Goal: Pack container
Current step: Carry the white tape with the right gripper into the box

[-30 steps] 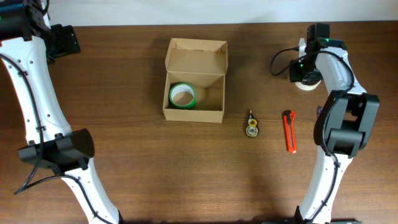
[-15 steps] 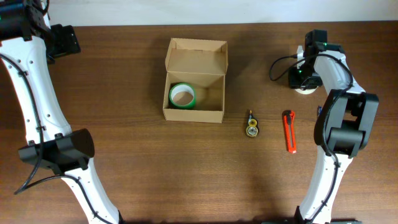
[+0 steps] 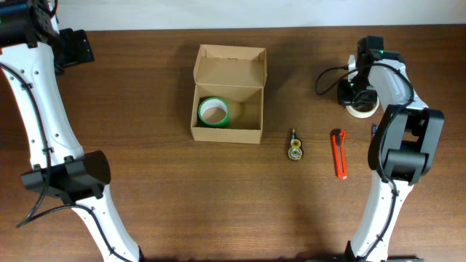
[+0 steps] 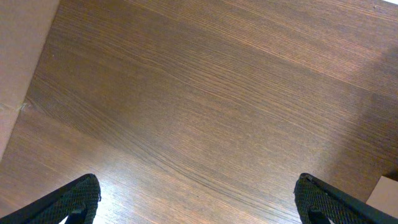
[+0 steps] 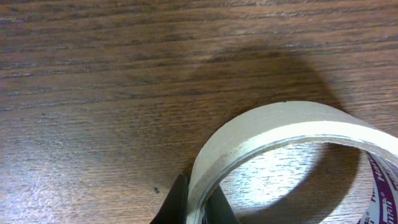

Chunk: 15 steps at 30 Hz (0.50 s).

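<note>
The container, a tan cardboard box with its flap lid open, stands at the table's middle back and holds a green tape roll. My right gripper is at the back right, shut on the wall of a cream tape roll, which shows at the lower right of the right wrist view with one finger on each side of its wall. My left gripper is open and empty over bare wood; it is by the back left corner in the overhead view.
A small yellow-and-black object lies right of the box. An orange utility knife lies further right, in front of my right gripper. A pale corner shows at the left wrist view's lower right.
My right gripper with the cream tape roll has shifted slightly toward the front; the roll now shows below the wrist. The left arm has not moved.
</note>
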### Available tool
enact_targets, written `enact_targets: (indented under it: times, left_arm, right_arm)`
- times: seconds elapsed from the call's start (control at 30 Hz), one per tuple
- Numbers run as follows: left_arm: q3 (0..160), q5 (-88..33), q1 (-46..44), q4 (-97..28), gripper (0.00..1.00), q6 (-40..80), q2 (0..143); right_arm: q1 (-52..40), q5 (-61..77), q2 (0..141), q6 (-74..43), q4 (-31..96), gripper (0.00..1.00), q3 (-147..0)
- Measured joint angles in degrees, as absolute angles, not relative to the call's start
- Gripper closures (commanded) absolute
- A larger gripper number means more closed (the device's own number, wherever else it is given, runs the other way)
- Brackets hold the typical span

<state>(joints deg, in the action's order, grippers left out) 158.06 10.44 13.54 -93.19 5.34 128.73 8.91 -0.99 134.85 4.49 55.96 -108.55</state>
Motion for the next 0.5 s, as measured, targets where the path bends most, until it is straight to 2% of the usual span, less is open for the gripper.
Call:
enact_targets:
  times: [0.23, 0.5]
  left_arm:
    - [158.06, 10.44, 13.54, -93.21, 0.0, 5.34, 128.73]
    - [158.06, 10.44, 13.54, -93.19, 0.0, 5.34, 128.73]
  right_arm:
    - [8.71, 1.87, 130.21, 4.47, 57.78, 0.96, -107.61]
    - [4.12, 2.94, 113.91, 4.49, 60.38, 0.97, -107.66]
